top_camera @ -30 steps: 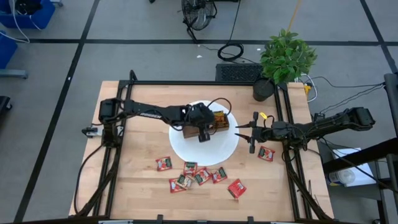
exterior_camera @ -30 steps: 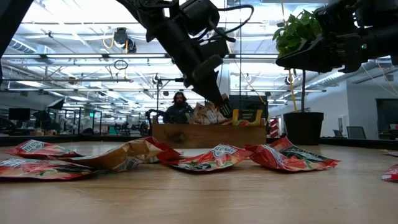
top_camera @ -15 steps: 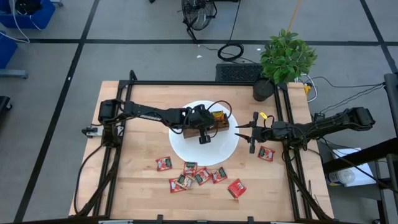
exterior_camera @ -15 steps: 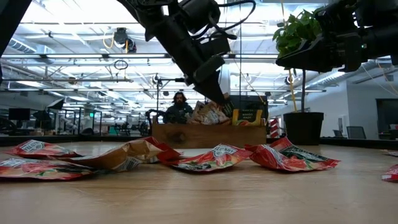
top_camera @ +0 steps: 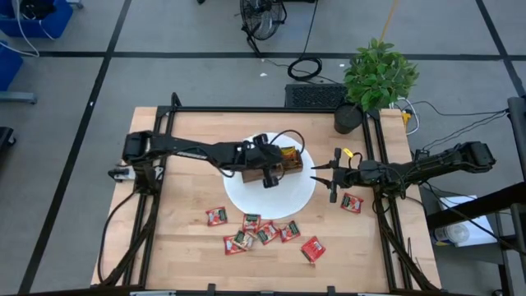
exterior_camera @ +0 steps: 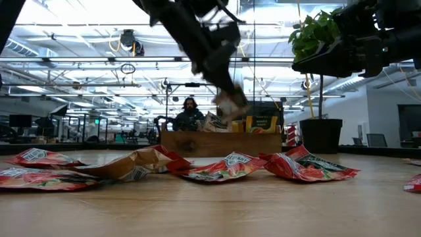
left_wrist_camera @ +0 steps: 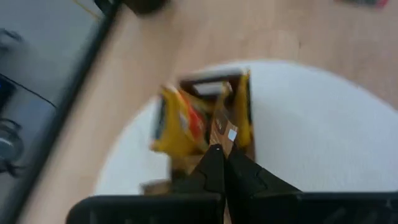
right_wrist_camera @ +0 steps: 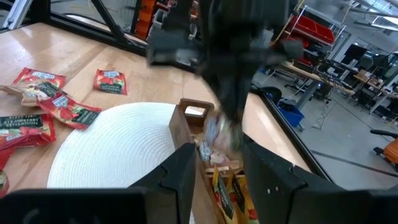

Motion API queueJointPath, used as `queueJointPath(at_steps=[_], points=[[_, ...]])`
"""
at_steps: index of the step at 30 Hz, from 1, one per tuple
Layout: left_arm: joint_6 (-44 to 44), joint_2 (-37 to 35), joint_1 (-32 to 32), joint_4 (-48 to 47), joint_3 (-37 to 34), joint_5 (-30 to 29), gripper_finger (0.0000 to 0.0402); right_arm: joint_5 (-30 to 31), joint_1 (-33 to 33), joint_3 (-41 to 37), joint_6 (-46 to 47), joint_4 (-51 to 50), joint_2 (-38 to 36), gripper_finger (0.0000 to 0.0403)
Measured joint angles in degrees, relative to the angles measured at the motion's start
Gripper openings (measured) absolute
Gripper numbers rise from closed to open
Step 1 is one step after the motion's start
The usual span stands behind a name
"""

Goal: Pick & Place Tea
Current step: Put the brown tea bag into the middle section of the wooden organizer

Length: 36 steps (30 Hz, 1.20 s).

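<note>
My left pincer [top_camera: 269, 178] has moved a little. It was dipping down by the wooden tray [top_camera: 276, 164] and now it has lifted up above it. The left arm has swung a bit too, but its far end sits no farther out.

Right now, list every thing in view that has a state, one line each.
left gripper: shut, above the wooden tray.
right gripper: jaws apart, empty, hovering beside the white mat.
wooden tray: upright on the white mat, sachets standing in it.
loose tea sachets: lying flat on the table, not yet in the tray.
lone sachet: flat, under the right arm.
</note>
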Motion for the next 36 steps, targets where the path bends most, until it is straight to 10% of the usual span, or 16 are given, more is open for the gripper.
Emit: queueJointPath(at_steps=[6, 16, 36], points=[[2.8, -7.1, -3.2, 13.6, -8.7, -3.9, 0.0000, 0.0, 0.0, 0.0, 0.4, -1.0, -0.1, 0.0123], [2.5, -7.6, -3.1, 69.8, -38.5, -1.3, 0.0000, 0.0, 0.0, 0.1, 0.9, 0.8, 0.0, 0.0123], [3.9, 2.2, -2.4, 70.4, -36.1, -8.7, 0.0000, -0.2, 0.0, 0.0, 0.8, 0.6, -0.1, 0.0123]])
